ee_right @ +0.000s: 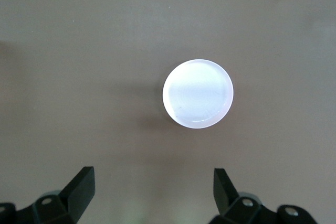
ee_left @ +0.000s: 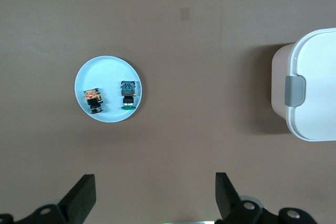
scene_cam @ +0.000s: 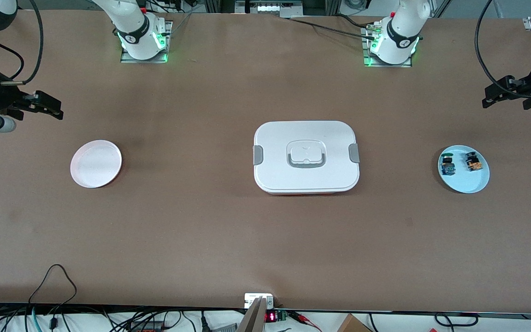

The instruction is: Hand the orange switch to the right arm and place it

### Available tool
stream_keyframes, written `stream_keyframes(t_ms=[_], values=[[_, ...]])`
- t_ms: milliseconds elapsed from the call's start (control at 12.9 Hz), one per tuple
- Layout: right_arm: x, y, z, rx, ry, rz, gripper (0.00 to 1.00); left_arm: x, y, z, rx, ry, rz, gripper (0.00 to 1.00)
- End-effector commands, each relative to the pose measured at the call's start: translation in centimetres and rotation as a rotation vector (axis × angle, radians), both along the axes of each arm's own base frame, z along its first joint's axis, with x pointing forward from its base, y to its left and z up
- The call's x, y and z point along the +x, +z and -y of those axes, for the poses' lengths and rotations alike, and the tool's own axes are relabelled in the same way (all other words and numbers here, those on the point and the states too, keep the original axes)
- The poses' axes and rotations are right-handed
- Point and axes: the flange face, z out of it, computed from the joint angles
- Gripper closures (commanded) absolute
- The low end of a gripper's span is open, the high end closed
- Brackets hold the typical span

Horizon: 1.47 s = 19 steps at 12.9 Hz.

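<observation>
Orange switch (scene_cam: 474,163): lies in the pale blue dish (scene_cam: 470,183), toward the left arm's end of the table, untouched by either gripper.
Green-capped switch (scene_cam: 448,164): in the same dish, just beside the orange one and apart from it.
Pale blue dish: sits on the brown table (scene_cam: 265,240), well apart from the white lidded box (scene_cam: 306,157).
White lidded box: mid-table, lid on, grey clips at both ends.
White dish (scene_cam: 96,163): toward the right arm's end of the table; nothing lies in it.
Left gripper (ee_left: 152,195): up in the air over bare table beside the pale blue dish, fingers spread wide, holding nothing.
Right gripper (ee_right: 152,192): over bare table near the white dish, fingers also spread wide, holding nothing.
</observation>
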Motion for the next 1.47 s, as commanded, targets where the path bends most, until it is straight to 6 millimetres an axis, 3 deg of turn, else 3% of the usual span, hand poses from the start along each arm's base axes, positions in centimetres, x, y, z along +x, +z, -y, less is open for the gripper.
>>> stream_keyframes(t_ms=[0,619,1006,1392], values=[[0.0,0.4,0.3,-0.009,0.000,0.023,0.00,0.4,0.6,0.1,0.009,0.003,-0.007,0.00],[0.0,0.4,0.3,-0.006,-0.001,0.023,0.00,1.1,0.8,0.6,-0.004,-0.009,0.001,0.00],[0.0,0.5,0.0,-0.005,0.004,0.026,0.00,0.1,0.0,0.1,0.000,-0.018,-0.060,0.00],[0.0,0.4,0.1,-0.005,0.002,0.021,0.00,-0.9,-1.7,-0.8,0.008,-0.235,-0.148,0.02]])
